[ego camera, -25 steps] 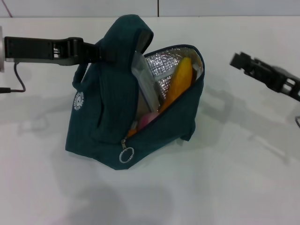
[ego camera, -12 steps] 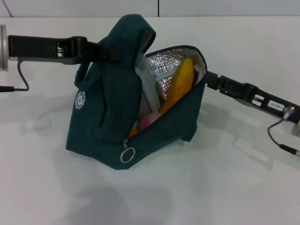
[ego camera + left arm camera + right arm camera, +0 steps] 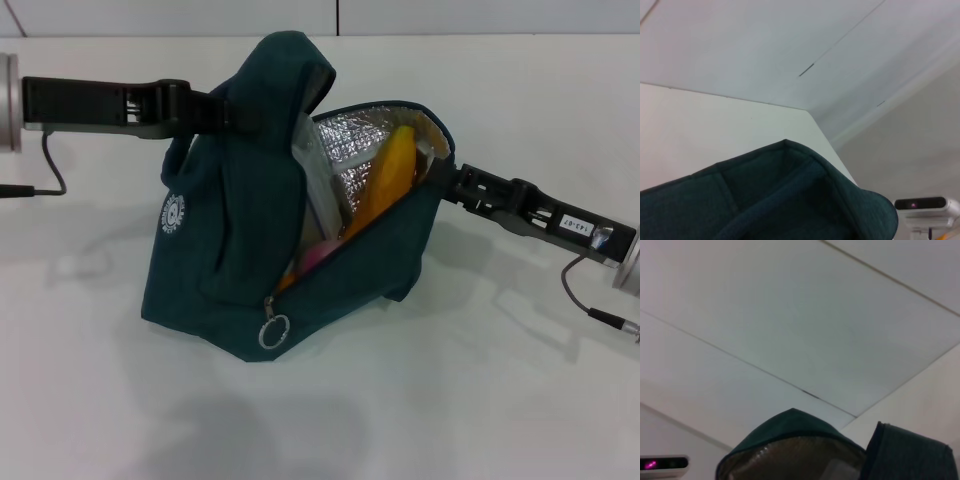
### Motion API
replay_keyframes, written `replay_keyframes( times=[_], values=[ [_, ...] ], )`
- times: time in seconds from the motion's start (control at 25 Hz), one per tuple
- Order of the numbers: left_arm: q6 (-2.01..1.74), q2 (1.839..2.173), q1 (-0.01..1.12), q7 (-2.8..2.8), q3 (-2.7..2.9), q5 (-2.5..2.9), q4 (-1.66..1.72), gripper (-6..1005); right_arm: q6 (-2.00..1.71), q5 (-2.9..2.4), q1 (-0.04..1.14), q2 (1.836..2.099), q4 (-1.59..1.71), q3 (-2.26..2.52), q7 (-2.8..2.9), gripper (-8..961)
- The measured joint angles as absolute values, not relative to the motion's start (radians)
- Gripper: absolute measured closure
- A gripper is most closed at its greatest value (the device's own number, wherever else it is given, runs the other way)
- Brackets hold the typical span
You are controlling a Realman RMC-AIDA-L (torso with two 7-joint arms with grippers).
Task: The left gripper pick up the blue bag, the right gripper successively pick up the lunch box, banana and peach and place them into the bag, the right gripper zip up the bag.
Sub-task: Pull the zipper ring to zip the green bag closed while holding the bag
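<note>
Two grippers at the blue bag (image 3: 250, 250): left gripper (image 3: 215, 112) clamped on its handle, right gripper (image 3: 450, 182) against its rim, fingers' spread unclear.

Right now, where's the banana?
In the head view, the banana stands tilted inside the open blue bag against the foil lining, above the peach, with the right gripper at the bag's right rim.

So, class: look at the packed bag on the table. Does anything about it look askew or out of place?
Yes. The blue bag leans, its top held up by the left pincer. Its mouth gapes, unzipped, and the banana stands on end with its tip almost at the rim, where the right pincer meets the bag. The zipper ring hangs at the low end.
</note>
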State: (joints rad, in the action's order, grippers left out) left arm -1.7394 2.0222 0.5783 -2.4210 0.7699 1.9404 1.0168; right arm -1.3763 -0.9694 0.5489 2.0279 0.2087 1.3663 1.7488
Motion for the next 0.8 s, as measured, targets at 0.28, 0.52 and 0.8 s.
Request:
replay_keyframes(
  times=[0.28,0.52,0.8],
  values=[
    [-1.739,2.025,0.596,-2.418,0.770,1.941,0.999,951,-1.344,-0.967,0.564,2.028,0.216,1.379,1.750,226],
    [-1.739,2.022,0.598,-2.415,0.770,1.941,0.992,951,-1.350,-0.968,0.574,2.028,0.258,1.438,1.699,263],
    [-1.739,2.023,0.602,-2.405,0.772,1.941,0.992,951,-1.341,-0.968,0.576,2.028,0.278,1.454,1.695,475]
  ],
)
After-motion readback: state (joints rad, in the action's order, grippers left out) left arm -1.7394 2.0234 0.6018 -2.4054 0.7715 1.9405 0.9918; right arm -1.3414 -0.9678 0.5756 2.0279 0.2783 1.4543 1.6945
